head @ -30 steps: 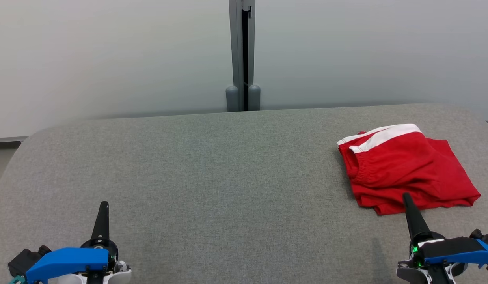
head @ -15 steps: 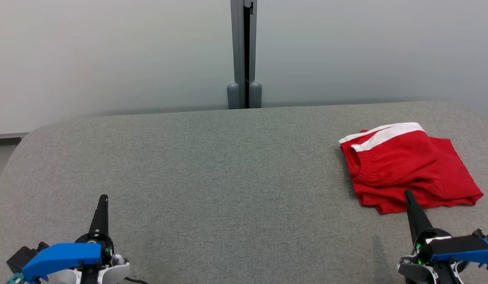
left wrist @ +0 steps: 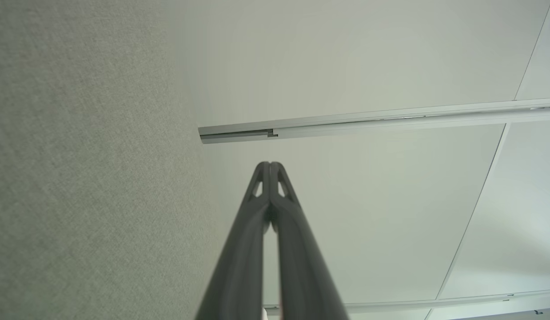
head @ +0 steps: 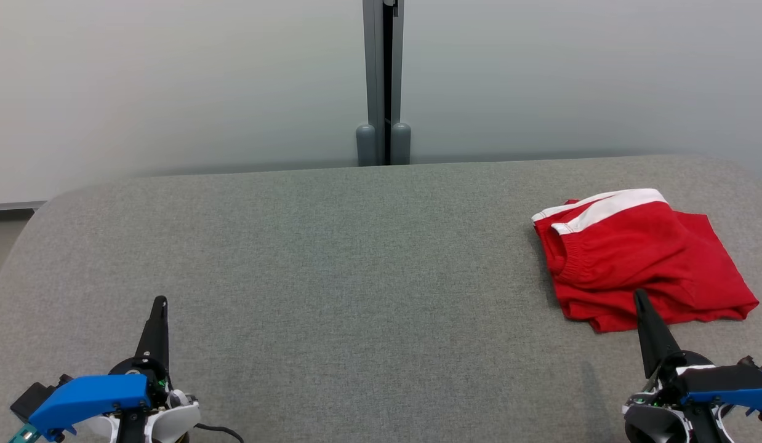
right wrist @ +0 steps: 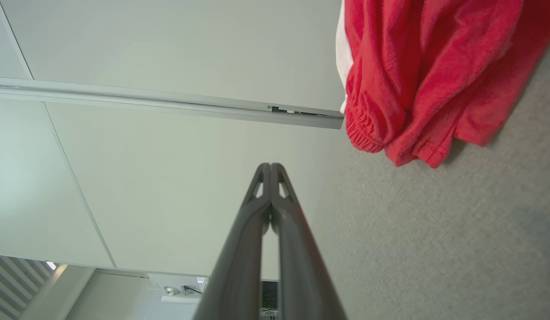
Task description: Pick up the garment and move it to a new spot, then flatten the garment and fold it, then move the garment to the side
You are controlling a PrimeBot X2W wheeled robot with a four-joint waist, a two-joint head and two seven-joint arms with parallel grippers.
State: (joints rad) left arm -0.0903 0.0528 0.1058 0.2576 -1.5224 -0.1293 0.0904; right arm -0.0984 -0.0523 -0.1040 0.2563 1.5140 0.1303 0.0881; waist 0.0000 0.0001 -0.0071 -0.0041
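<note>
Pale wall panels were seen behind the work, parted by a grey upright post whose foot met the far edge of the table. That table was covered in grey woven fabric, its corners rounded. It was judged a soft, slightly grippy surface on which cloth would drag rather than slide.

The garment, red shorts with a white stripe down the side, was found on the table's right side, towards the far edge. It was doubled over on itself into a compact, roughly squared bundle, with its hems gathered at the near side. From that lie it was judged that the folding had been done and the bundle set aside, so that little or nothing of the task seemed left.

The right gripper was held low at the near right, its dark fingers pressed together with nothing between them. In the head view its tip was seen just at the garment's near hem, and contact could not be told from there. In the right wrist view, though, the fingers were shown apart from the cloth, pointing past it at the wall. The left gripper was positioned at the near left, well apart from the garment, likewise closed tight and empty. Both were judged to be parked in a rest pose — drawn clear of the bundle so that it would not be disturbed.
</note>
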